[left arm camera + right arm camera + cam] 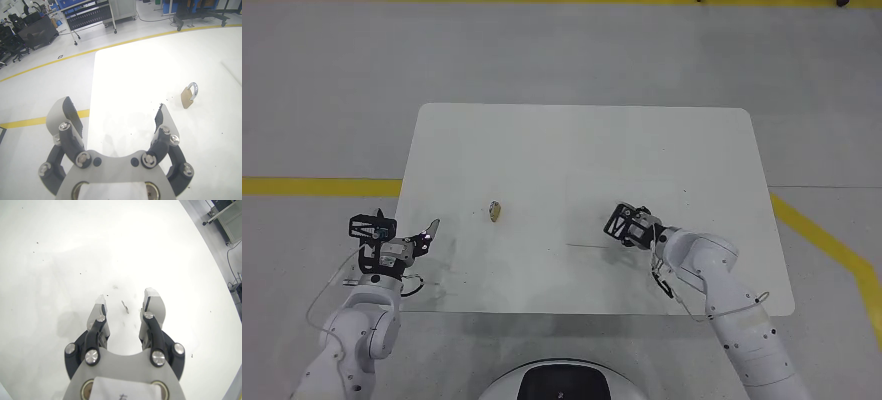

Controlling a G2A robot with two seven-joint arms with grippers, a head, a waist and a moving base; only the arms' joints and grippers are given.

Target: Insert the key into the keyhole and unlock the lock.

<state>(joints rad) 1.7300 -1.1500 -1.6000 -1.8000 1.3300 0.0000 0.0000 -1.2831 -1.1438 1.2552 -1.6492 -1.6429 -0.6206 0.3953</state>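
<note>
A small brass padlock (494, 211) with a silver shackle lies on the white table (582, 150), left of centre; the left wrist view shows the padlock (187, 96) resting on its side. My left gripper (400, 230) hangs open over the table's left edge, apart from the lock and empty (115, 111). A small silver key (125, 307) lies flat on the table seen between the fingers of my right gripper (125, 298), which are closing well above the table. That gripper (625, 225) sits right of centre in the top view.
Yellow floor tape (317, 186) runs past the table on both sides. Dark specks (37, 242) dot the tabletop. Carts and office chairs (17, 43) stand far off in the room behind.
</note>
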